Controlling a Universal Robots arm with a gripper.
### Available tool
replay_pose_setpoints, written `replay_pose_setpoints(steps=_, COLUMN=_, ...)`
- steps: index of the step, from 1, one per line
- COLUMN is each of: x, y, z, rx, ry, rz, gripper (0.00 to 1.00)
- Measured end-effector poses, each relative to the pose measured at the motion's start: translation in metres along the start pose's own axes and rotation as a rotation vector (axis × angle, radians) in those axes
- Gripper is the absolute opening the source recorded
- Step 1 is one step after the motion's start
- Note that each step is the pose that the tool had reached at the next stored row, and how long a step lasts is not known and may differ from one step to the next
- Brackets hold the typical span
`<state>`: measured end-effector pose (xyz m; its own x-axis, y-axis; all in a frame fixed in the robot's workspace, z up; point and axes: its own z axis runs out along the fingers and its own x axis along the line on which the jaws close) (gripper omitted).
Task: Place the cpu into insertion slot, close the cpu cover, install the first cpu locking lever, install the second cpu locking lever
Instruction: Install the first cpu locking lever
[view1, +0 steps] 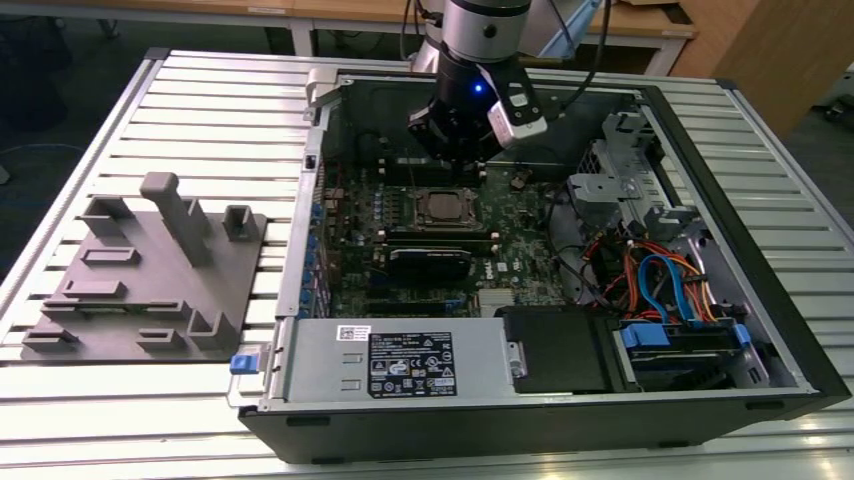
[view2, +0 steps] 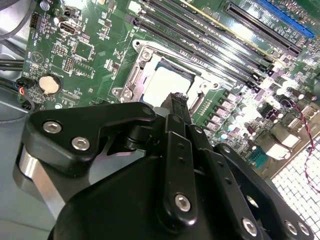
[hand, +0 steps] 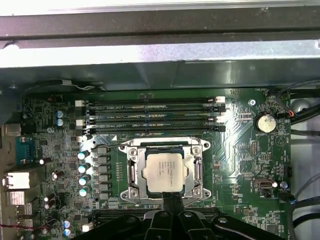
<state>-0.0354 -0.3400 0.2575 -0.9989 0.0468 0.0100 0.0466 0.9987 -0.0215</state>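
Observation:
The cpu lies flat in the insertion slot on the green motherboard, silver top up. The cpu cover, a silver frame, lies down around it, with the chip showing through its window. A thin wire lever runs along a socket edge beside the memory slots. My gripper hangs just above the socket, fingers together, holding nothing. The second wrist view shows the fingertips over the edge of the cpu. In the exterior view the gripper hovers just behind the cpu.
The open computer case lies on a slatted table, walls rising around the board. Memory slots, a black card, drive cage and coloured cables surround the socket. A grey fixture block sits at the exterior view's left.

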Motion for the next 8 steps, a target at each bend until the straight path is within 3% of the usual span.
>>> replay_pose_setpoints(steps=4, x=0.0, y=-0.0007, z=0.0, rx=-0.0181, ry=-0.0006, rz=0.0, gripper=0.11)
replay_pose_setpoints(steps=6, x=0.0002, y=-0.0008, z=0.0, rx=-0.0208, ry=-0.0027, rz=0.0, gripper=0.11)
replay_pose_setpoints(steps=8, x=0.0009, y=-0.0009, z=0.0, rx=-0.0211, ry=-0.0106, rz=0.0, gripper=0.11)
